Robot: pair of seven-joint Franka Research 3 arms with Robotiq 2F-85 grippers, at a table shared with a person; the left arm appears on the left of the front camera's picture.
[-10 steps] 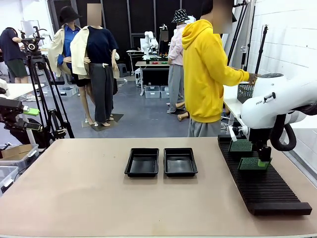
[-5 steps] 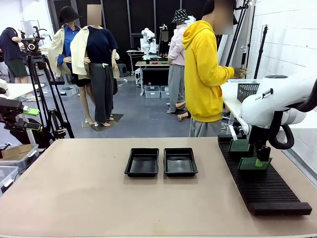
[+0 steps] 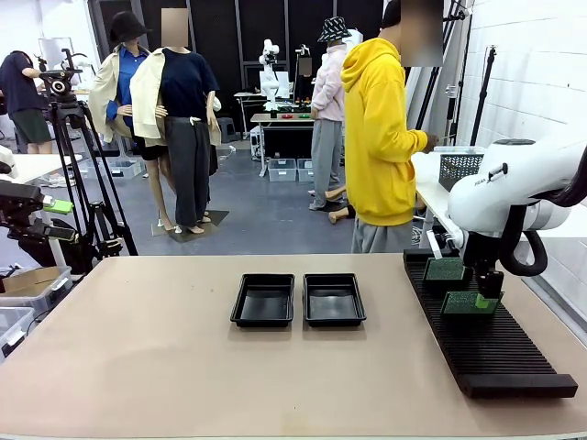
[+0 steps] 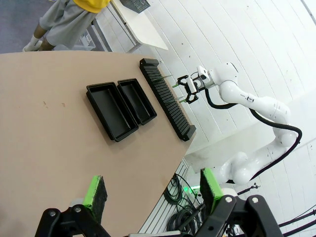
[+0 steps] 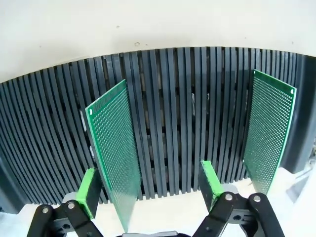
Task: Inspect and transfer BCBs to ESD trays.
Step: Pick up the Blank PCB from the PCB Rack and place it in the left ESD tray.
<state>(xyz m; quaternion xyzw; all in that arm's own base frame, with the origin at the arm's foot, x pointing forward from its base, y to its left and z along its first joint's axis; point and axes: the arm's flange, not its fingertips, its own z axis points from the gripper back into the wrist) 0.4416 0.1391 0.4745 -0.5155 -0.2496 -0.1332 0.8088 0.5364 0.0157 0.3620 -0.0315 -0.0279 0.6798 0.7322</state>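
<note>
Green BCB [image 5: 111, 144] stays slotted while the right pincer [image 5: 148, 168] remains spread around it.

Glossy black plastic ESD trays [image 3: 264, 301], matt green BCBs [image 5: 114, 148] with fine perforated grid, ribbed black plastic rack [image 5: 187, 123] with dull sheen, smooth matt tan tabletop [image 3: 165, 367], glossy white shell on right arm [image 3: 514, 188]

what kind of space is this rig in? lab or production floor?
Likely a robotics lab or test workshop, not a production line: a camera tripod stands on the open floor, plastic bins sit by a far workbench, and the table holds a slotted rack with two BCBs and two ESD trays.
</note>
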